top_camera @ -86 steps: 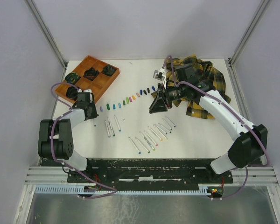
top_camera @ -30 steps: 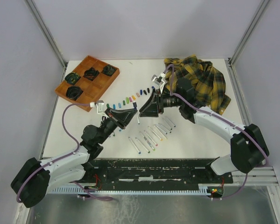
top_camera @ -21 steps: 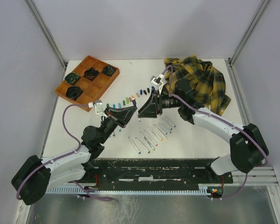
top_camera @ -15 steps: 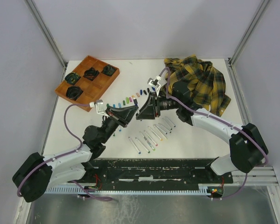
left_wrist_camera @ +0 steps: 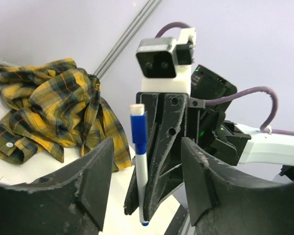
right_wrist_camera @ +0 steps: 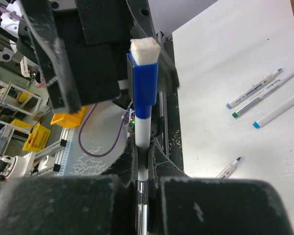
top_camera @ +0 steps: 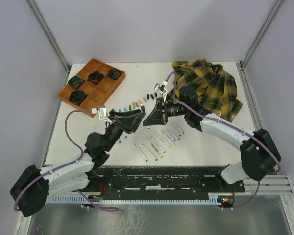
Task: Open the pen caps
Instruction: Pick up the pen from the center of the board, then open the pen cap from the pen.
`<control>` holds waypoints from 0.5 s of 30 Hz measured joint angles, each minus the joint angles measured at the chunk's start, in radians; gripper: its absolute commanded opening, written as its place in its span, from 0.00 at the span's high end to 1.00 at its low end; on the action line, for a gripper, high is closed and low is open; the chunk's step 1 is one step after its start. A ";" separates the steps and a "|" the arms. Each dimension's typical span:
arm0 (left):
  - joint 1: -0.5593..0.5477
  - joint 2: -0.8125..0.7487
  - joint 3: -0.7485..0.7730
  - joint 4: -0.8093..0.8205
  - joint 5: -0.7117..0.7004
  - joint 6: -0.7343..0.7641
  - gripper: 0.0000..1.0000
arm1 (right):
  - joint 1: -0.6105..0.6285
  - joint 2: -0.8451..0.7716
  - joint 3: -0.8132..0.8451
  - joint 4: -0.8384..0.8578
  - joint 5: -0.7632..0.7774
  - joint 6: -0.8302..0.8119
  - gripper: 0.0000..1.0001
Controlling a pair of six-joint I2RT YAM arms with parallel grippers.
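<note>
A white marker with a blue pen cap (left_wrist_camera: 138,131) stands upright in the air between my two grippers. My right gripper (right_wrist_camera: 143,147) is shut on its white barrel, and the blue cap (right_wrist_camera: 142,83) sticks out beyond the fingers. My left gripper (left_wrist_camera: 147,147) is open. Its fingers (left_wrist_camera: 95,181) stand on either side of the marker, apart from it. In the top view the left gripper (top_camera: 136,119) and the right gripper (top_camera: 148,118) meet tip to tip over the table's middle. A row of loose coloured pen caps (top_camera: 132,104) lies on the table behind them.
Several white markers (top_camera: 159,141) lie fanned out on the table in front of the grippers, some seen in the right wrist view (right_wrist_camera: 255,90). An orange tray (top_camera: 103,89) with dark items sits at the back left. A yellow plaid shirt (top_camera: 210,88) lies at the back right.
The left gripper has opened and let go of the blue-capped marker. The right gripper has shut on its barrel. Both arms have stayed close together.
</note>
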 measured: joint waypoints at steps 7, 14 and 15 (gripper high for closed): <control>0.014 -0.202 0.020 -0.222 -0.018 0.003 0.24 | 0.000 0.000 0.069 -0.159 -0.020 -0.105 1.00; 0.127 -0.206 0.109 -0.423 0.083 -0.018 0.24 | 0.000 -0.001 0.138 -0.324 -0.046 -0.225 1.00; 0.150 -0.199 0.110 -0.429 0.104 -0.029 0.25 | 0.000 -0.001 0.141 -0.339 -0.049 -0.239 1.00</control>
